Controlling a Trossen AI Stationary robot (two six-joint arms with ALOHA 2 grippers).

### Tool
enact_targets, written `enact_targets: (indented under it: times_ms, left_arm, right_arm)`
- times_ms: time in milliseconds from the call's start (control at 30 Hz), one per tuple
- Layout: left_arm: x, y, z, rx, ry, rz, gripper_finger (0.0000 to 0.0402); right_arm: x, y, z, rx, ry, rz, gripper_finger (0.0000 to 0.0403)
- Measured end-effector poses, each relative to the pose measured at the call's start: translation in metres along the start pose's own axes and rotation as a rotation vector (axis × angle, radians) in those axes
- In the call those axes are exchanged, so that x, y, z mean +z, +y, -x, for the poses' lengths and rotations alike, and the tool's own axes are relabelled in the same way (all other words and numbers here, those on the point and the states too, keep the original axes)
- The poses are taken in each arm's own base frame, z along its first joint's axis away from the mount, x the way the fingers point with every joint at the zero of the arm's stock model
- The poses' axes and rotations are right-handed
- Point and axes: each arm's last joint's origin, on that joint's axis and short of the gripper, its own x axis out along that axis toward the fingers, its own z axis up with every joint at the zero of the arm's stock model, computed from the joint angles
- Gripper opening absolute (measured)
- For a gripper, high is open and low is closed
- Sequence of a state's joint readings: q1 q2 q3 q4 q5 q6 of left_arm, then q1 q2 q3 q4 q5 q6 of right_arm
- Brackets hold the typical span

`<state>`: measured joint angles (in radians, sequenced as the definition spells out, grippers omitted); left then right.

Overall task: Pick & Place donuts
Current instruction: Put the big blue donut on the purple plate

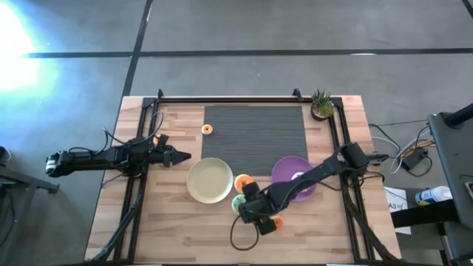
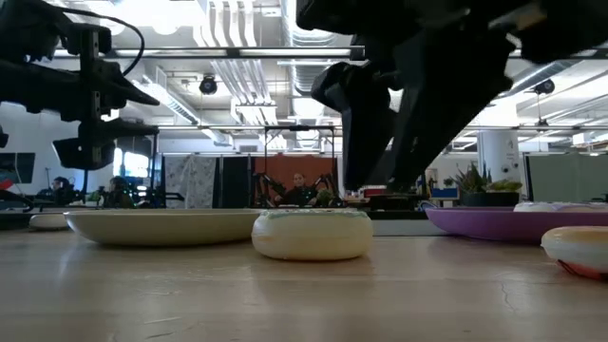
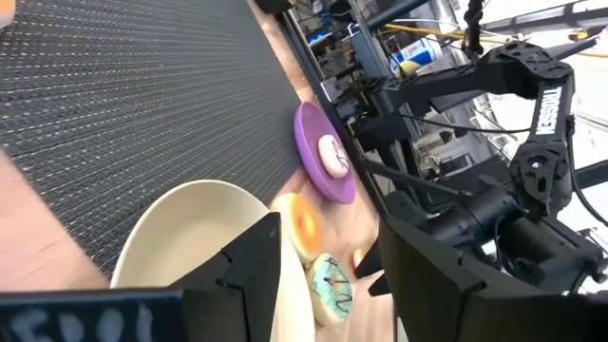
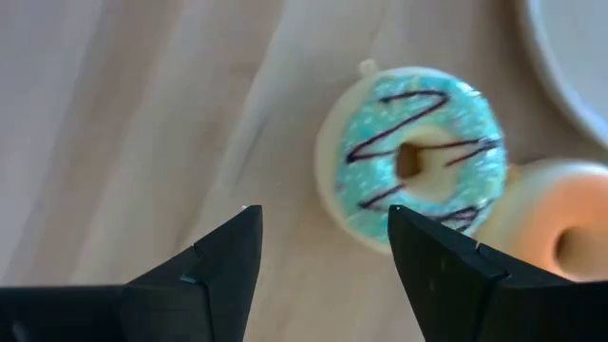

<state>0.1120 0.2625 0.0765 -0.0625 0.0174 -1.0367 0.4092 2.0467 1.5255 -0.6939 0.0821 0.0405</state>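
Donut with teal-green icing [image 4: 415, 157] is lying flat on the bare wood, just ahead of the right gripper [image 4: 323, 249], whose fingers are standing apart and empty. Judging by its rounded, matte, puffy body, it is probably light and somewhat squashy, not fragile and not very slippery. A hold across the outer rim, one finger on each side of the ring, looks best; the hole is too small for a finger. Icing is carrying a dark zigzag drizzle over a cream base, and a small nub is showing at the edge.

Touching it on one side, an orange-iced donut [image 4: 560, 233] is sitting, so the fingers will need to close on the free sides. In the high view the pair is lying between the cream-yellow plate [image 1: 209, 179] and the purple plate [image 1: 284, 171], which is holding a white-iced donut [image 3: 332, 155]. Another orange one [image 1: 276, 222] is resting near the right wrist.

Farther off, a tiny orange donut [image 1: 207, 130] is sitting by the dark mat [image 1: 255, 125]. Left gripper [image 3: 318, 256] is waiting at the table's left, fingers apart.
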Motion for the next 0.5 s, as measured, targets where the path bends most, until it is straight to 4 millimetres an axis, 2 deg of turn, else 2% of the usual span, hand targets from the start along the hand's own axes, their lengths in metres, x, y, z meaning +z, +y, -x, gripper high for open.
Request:
enact_targets:
  times_ms: [233,500]
  left_arm:
    - [0.000,0.000,0.000,0.003,0.002,-0.014,0.0153]
    - [0.000,0.000,0.000,0.003,0.002,-0.013,0.0153]
  right_arm:
    - [0.005,0.000,-0.013,-0.024,-0.037,-0.014,0.0219]
    - [0.006,0.002,-0.036,0.014,-0.049,-0.016,0.0219]
